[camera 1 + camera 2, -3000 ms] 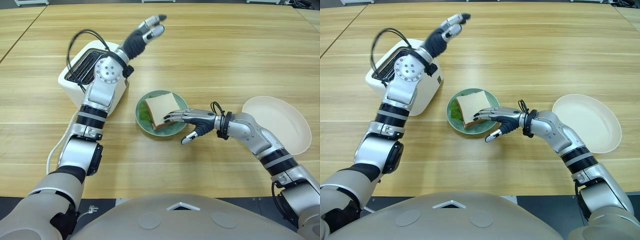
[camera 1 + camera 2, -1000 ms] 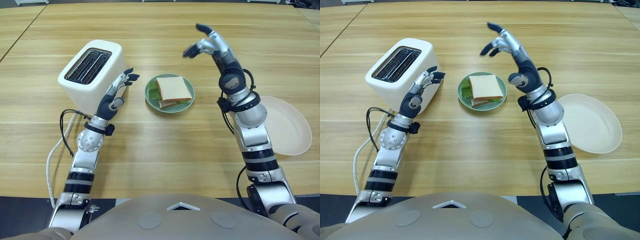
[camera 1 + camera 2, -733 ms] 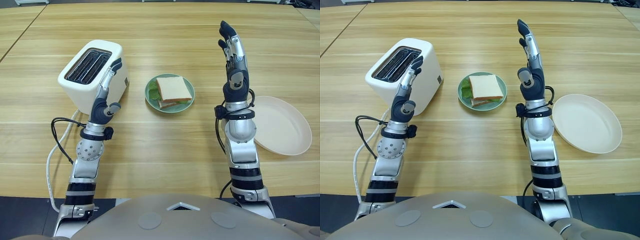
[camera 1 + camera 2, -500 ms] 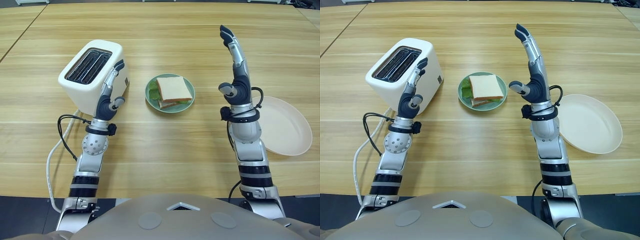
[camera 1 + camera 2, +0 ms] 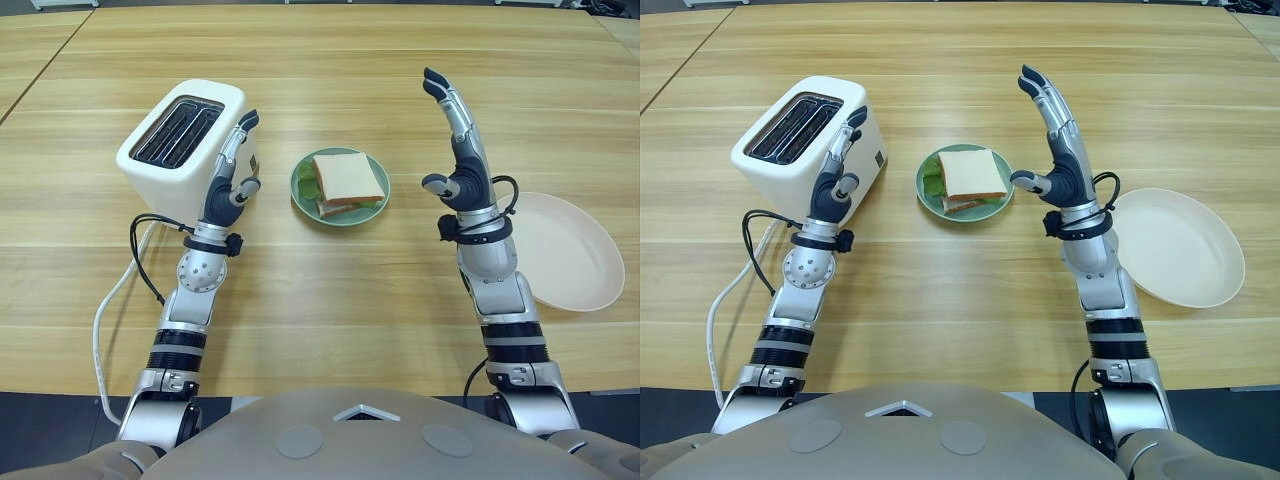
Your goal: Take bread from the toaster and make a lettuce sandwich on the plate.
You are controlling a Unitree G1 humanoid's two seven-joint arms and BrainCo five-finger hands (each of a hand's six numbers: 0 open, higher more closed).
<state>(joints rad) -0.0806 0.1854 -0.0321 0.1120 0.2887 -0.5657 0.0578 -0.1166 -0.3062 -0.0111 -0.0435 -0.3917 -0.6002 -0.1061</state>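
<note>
- The sandwich (image 5: 347, 178), with lettuce showing under its top slice, sits on the green plate (image 5: 345, 219) beside the toaster (image 5: 165, 180).
- Left hand (image 5: 226, 185) and right hand (image 5: 460, 150) stand upright, fingers straight, holding nothing.

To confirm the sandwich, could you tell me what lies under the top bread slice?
Lettuce shows at its left edge and a lower slice in front; the middle is covered.

Before me lies a broad worktop (image 5: 330, 290) of pale wood planks, evenly lit, with a neighbouring table (image 5: 25, 50) just beside its far left and dark floor (image 5: 50, 420) below its near edge.
</note>
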